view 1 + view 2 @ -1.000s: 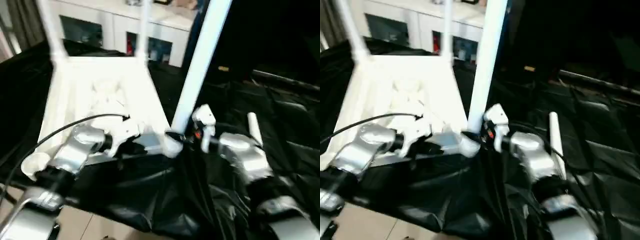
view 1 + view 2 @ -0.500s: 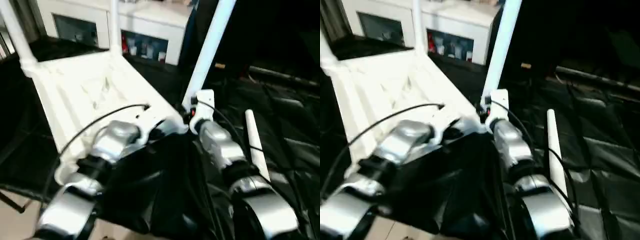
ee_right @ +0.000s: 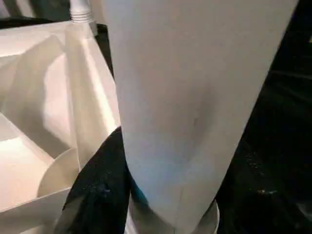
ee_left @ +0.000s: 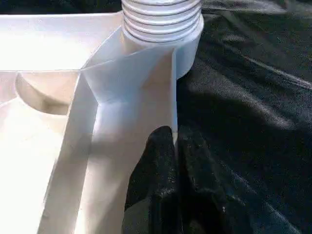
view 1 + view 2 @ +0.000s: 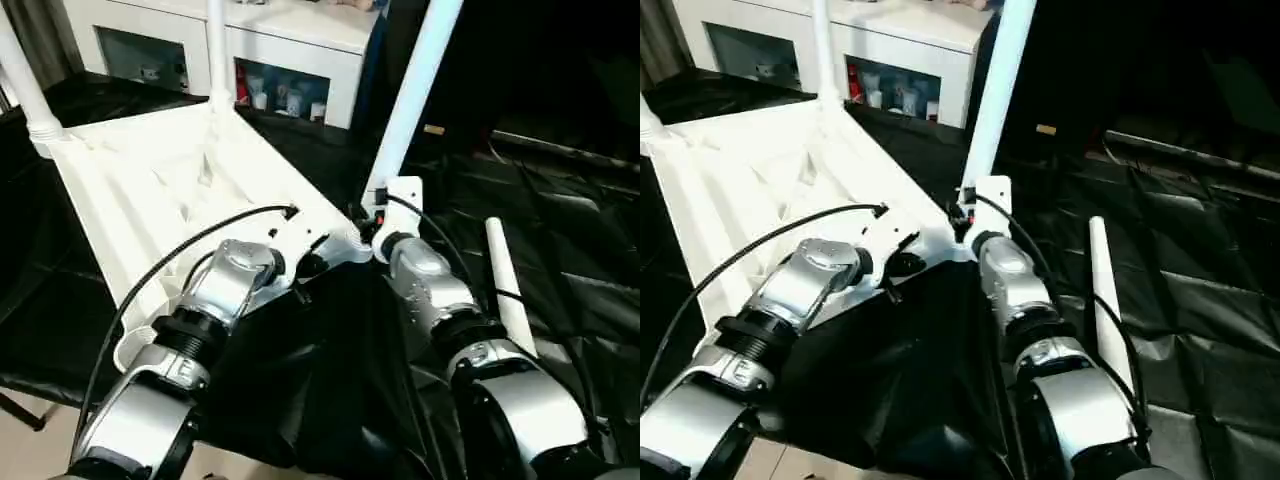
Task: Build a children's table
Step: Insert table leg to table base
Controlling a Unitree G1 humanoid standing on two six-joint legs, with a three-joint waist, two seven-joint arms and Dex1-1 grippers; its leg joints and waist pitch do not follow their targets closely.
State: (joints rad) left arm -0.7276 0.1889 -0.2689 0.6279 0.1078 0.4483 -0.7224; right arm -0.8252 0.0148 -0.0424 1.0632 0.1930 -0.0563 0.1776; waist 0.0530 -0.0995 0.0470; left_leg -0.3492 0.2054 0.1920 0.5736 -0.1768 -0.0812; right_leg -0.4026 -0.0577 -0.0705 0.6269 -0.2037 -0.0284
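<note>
Table top: I see the white table top (image 5: 170,190) lying upside down on black sheeting (image 5: 560,250), ribbed underside up, in front of me and to my left.
Legs fitted: two legs (image 5: 215,50) stand upright in the far corner sockets; a third leg (image 5: 415,90) rises from the near right corner socket (image 4: 187,39).
Spare leg: the fourth leg (image 5: 508,285) lies loose on the sheeting, just beside my right forearm.
Left gripper: my left gripper (image 4: 173,161) pinches the thin rim wall of the table top just beside that socket, one finger on each face.
Right gripper: my right gripper (image 3: 146,204) wraps the base of the third leg; one black finger (image 3: 100,190) presses its side, so I judge it clamped on.
Just changed: compared with a second ago, the table top has turned, its far corners moving to my left; my head camera has barely moved, so little of the apparent shift is mine.
Meaning: I judge this leg nearly seated, leaving one to fit.
Edges: the near left corner (image 5: 135,345) is over the sheeting, close to its edge.
Open room: clear sheeting lies to my right; a white cabinet (image 5: 290,60) stands close behind.
</note>
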